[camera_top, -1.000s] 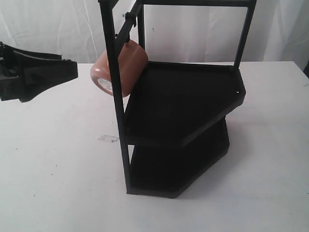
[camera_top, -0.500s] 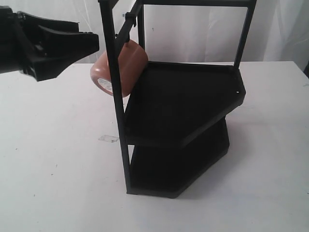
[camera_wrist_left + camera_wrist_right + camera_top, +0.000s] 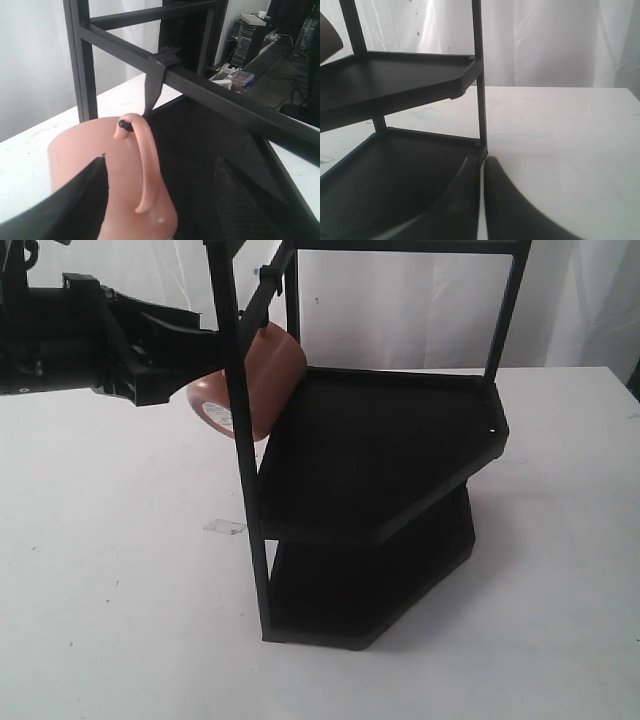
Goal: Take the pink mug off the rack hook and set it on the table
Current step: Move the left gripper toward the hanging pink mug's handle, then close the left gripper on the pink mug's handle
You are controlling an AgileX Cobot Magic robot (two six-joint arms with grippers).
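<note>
The pink mug [image 3: 268, 380] hangs tilted by its loop handle from the rack hook [image 3: 268, 285], on the upper bar of the black rack [image 3: 380, 450]. Its pale labelled base faces left. In the left wrist view the peg tip of the hook [image 3: 123, 123] pokes through the handle of the mug [image 3: 115, 165]. My left gripper [image 3: 208, 350] is open, with one finger on each side of the mug's handle; I cannot tell whether they touch it. The right gripper [image 3: 483, 161] is shut and empty, low beside the rack's lower shelf, over the white table [image 3: 120, 590].
A small clear scrap [image 3: 224, 527] lies on the table left of the rack's front post [image 3: 250, 490]. White curtain hangs behind. The left wrist view shows a computer and cables [image 3: 250, 35] beyond the rack.
The left arm has moved right, bringing its open fingers up to the mug. Mug and rack have not moved.
</note>
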